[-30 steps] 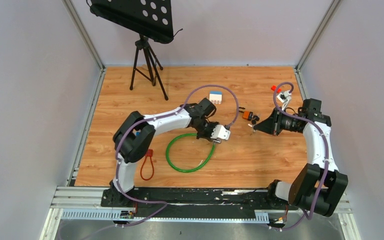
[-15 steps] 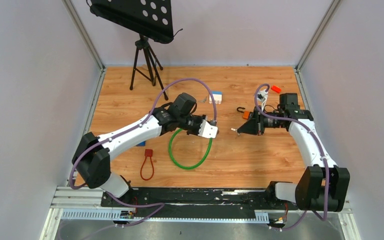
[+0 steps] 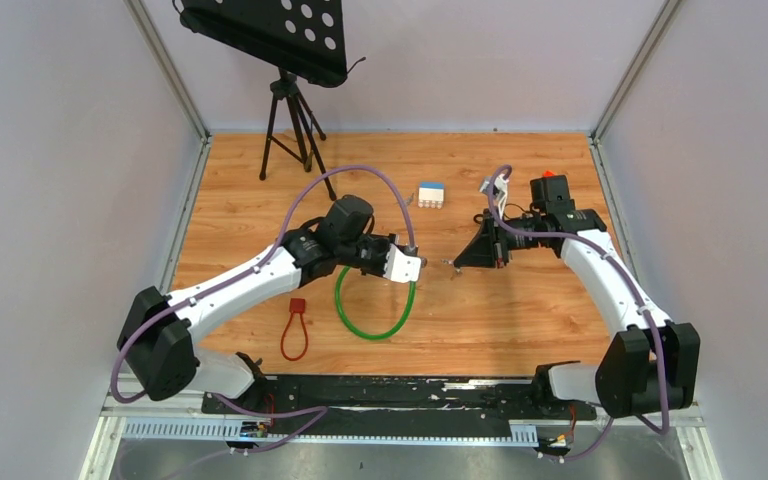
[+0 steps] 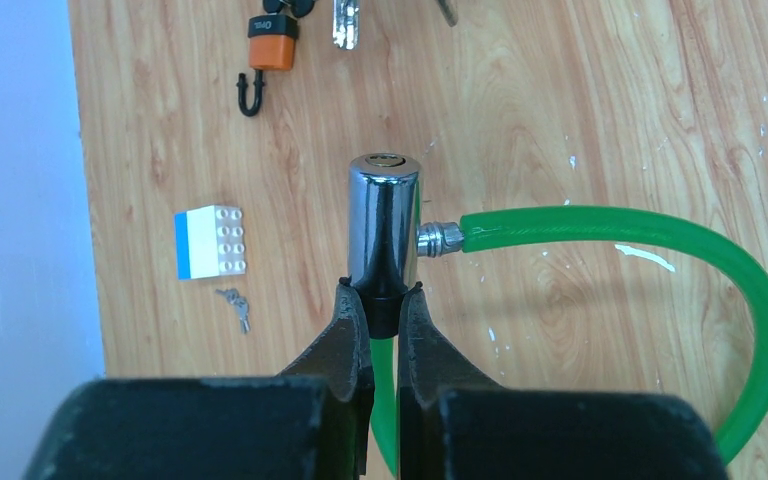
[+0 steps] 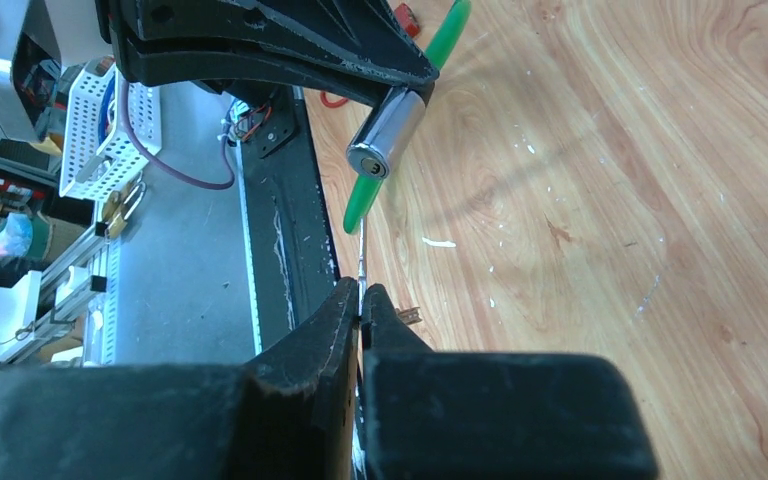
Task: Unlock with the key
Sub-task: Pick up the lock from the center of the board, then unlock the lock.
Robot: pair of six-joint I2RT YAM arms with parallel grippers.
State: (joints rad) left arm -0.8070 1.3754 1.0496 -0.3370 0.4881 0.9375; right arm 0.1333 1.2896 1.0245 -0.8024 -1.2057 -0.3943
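Both were clenched: your left tool gripped the green cable's chrome lock cylinder over the worktop, while your right tool pinched the key, near the keyhole but not touching.

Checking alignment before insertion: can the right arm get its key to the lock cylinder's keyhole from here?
Probably yes: the lock cylinder turns its keyhole toward the key, only open air between.

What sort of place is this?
Probably a laboratory robot test cell: a wood-grain tabletop enclosed by plain grey wall panels, with a white left robot arm and right robot arm bolted at its edge.
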